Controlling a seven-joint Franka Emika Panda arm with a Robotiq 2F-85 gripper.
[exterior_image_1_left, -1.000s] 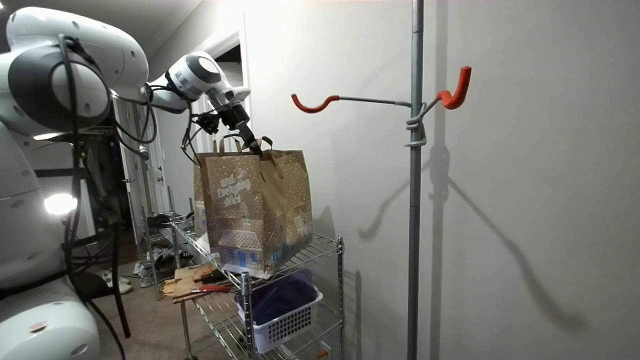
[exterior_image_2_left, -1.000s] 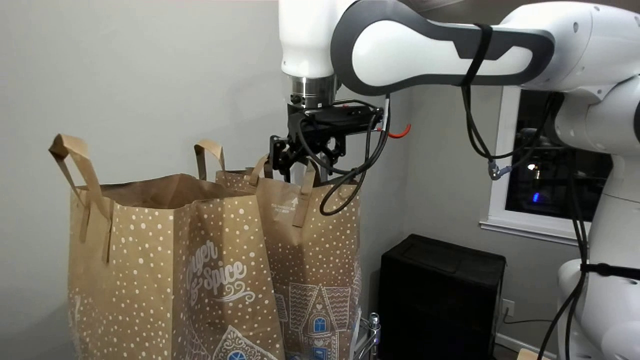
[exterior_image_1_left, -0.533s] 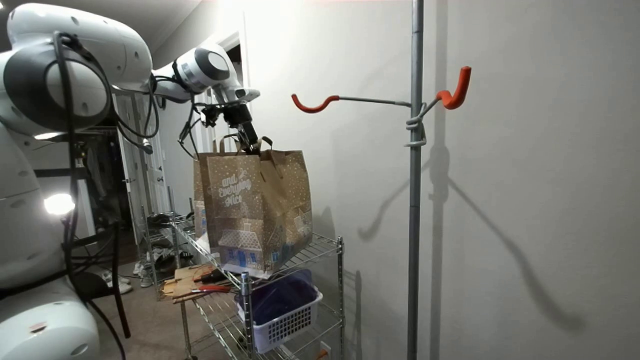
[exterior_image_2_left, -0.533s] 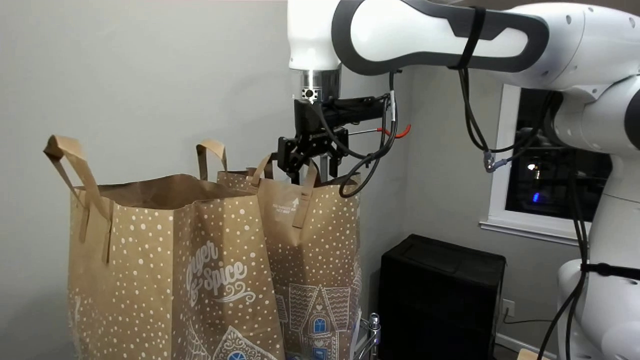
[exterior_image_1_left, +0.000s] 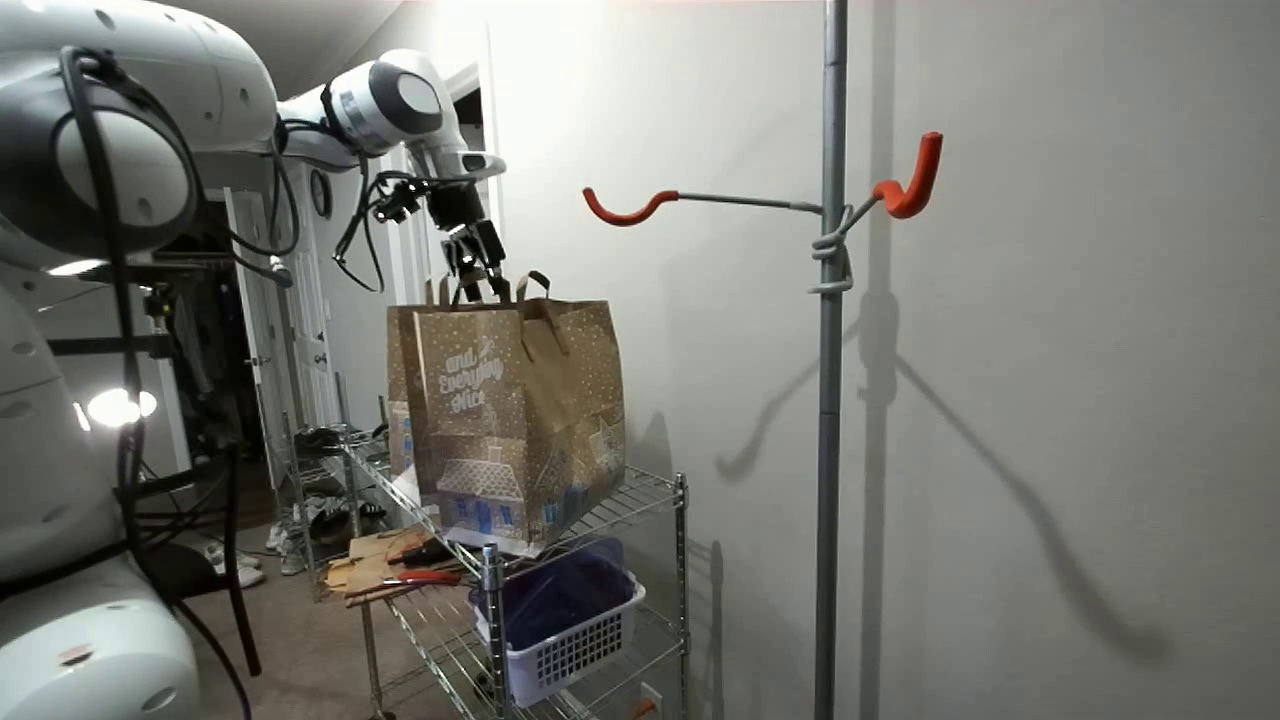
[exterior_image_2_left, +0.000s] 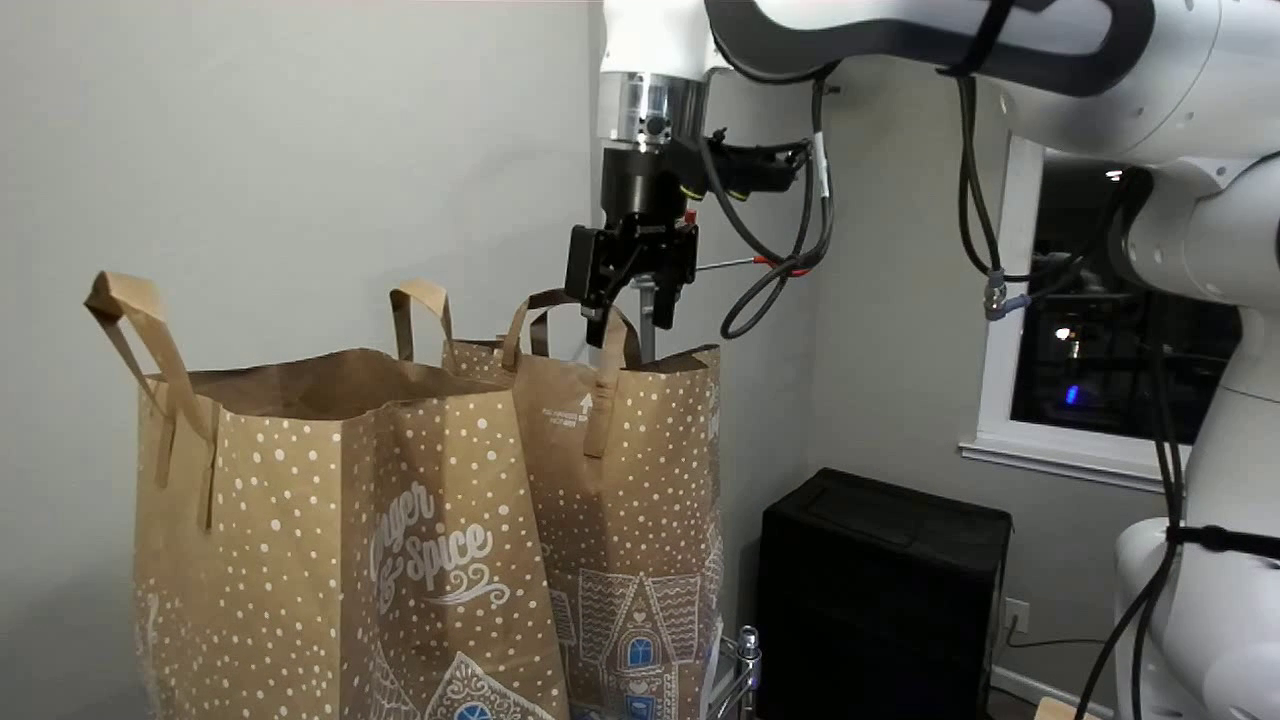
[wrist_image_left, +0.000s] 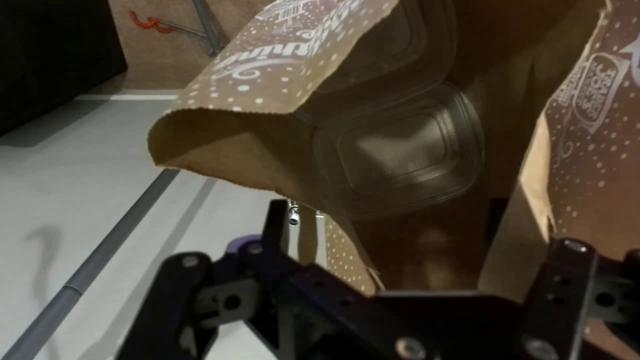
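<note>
In an exterior view, the gripper (exterior_image_2_left: 630, 322) hung with its fingers (exterior_image_2_left: 597, 322) spread wide over a brown paper bag (exterior_image_2_left: 622, 500) at its 6 o'clock; a 2nd paper bag (exterior_image_2_left: 270, 560) stood at 8 o'clock. A wire shelf (exterior_image_1_left: 640, 495) bore the brown bag. In the wrist view, what looked like 2 clear containers (wrist_image_left: 395, 150) lay dimly inside, 1 at the gripper's 12 o'clock.

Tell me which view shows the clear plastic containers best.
The wrist view: it looks down into the open paper bag, where the clear plastic containers lie. In both exterior views the bag's walls hide most of its inside, so no container can be clearly made out there.
</note>
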